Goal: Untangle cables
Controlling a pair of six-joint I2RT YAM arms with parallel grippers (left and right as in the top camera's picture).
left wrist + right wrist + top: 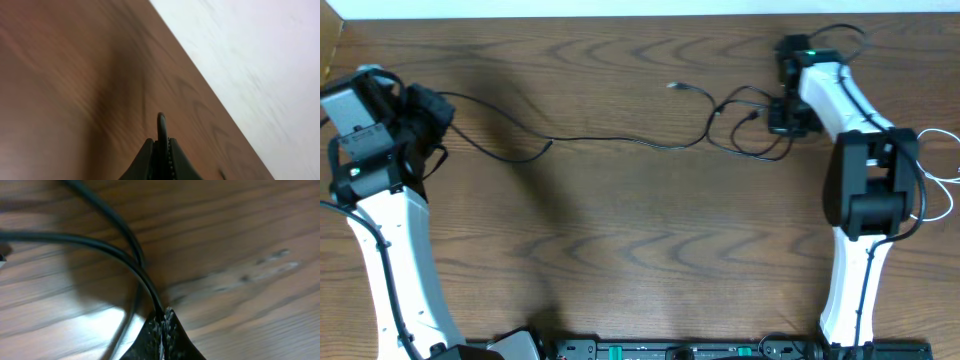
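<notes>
Left claw [161, 142] pinches black cable [610, 140] — right claw [162, 316] too, at tangle [745, 125].

The top camera looks straight down on the whole table [620, 250]. Wrist cameras sit just behind the left pincer [161, 145] and right pincer [164, 317], close to that wood.

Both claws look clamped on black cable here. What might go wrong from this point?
1. The left claw and right claw both pinch black cable; pulling apart may cinch the loops beside the right claw into a knot.
2. Only a small bend of cable shows at the left claw's tips, so it may slip out.
3. The loose plug end could snag in those loops.
</notes>
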